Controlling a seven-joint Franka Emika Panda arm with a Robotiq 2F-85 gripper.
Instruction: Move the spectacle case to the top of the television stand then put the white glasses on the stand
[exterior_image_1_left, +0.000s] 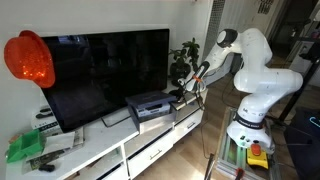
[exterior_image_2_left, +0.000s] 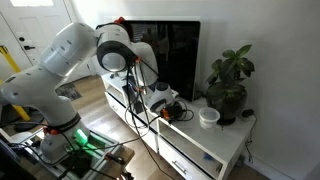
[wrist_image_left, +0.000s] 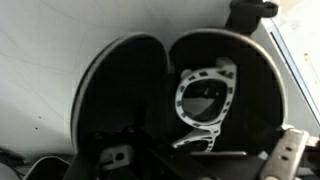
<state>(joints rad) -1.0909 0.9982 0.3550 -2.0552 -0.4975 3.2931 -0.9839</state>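
The claw (wrist_image_left: 202, 158) hung over the open case (wrist_image_left: 118, 90) on the bench (exterior_image_1_left: 100, 152).
The white glasses (wrist_image_left: 205, 100) lay loose in the right half of the dark case, so a bump could knock them out, and a hard squeeze could bend their thin arms. The case sat to the right of the TV (exterior_image_1_left: 100, 75), by the plant (exterior_image_1_left: 186, 55); a push could slide it off the end. The claw looked wide open, one finger on each side, holding nothing. I could not tell if it touched the case.

Television (exterior_image_1_left: 105, 75), potted plant (exterior_image_2_left: 230, 85), white bowl (exterior_image_2_left: 208, 117)
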